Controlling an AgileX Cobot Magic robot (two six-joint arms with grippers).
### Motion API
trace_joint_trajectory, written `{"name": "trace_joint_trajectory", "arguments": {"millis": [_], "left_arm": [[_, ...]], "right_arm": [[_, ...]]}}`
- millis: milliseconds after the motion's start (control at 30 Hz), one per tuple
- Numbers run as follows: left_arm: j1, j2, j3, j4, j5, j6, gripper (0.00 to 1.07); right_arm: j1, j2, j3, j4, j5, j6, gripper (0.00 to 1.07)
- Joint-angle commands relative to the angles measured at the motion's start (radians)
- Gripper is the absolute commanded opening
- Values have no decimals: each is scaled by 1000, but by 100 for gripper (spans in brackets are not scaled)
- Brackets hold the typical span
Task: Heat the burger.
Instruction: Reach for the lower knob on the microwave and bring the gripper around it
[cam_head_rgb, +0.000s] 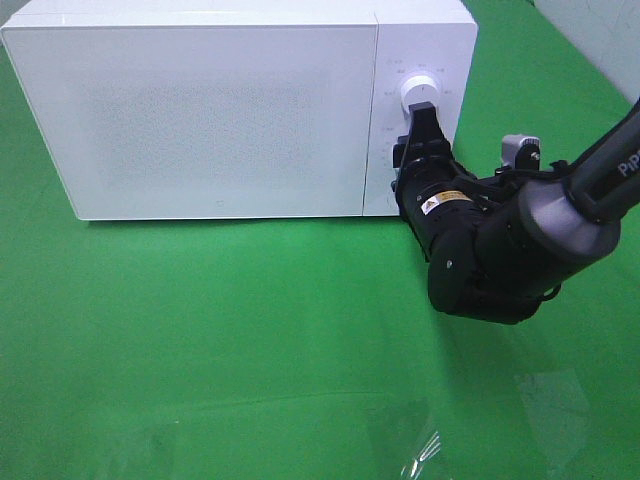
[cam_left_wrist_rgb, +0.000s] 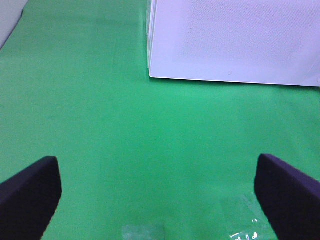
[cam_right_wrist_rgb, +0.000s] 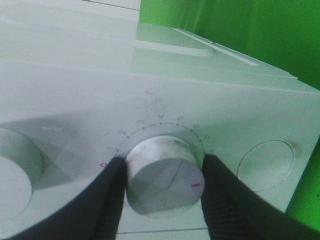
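Green cloth surface (cam_head_rgb: 250, 330), pale panel (cam_head_rgb: 600, 25) at far right corner, even light

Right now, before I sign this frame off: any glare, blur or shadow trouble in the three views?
Exterior high: sharp, even light, the microwave door nearly washed out, a glint on clear film. Left wrist: soft, the left gripper dark and featureless. Right wrist: close and slightly blurred, the right gripper casting shadow beside the knob.

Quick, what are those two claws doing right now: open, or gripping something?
Left gripper: open, empty.
Right gripper: closed on the white round plastic microwave knob.
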Motion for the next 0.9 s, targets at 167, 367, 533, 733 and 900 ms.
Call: {"name": "trace_joint_trajectory", "arguments": {"millis": [167,367,533,733,900], "left_arm": [[3,-16,3,-2,-6,-1,97],[3,-16,3,-2,-6,-1,97],[3,-16,3,-2,-6,-1,97],[3,-16,3,-2,-6,-1,97],[3,-16,3,-2,-6,-1,97]], "right_arm": [[-2,-17,-41,-81,-186,9,1],[-2,-17,-41,-22,-207,4,11],[-2,-17,-41,50,-230,-25,35],[0,-20,-32,119,-232,-43,63],[1,-20,-26,73,-191,-43,71]]}}
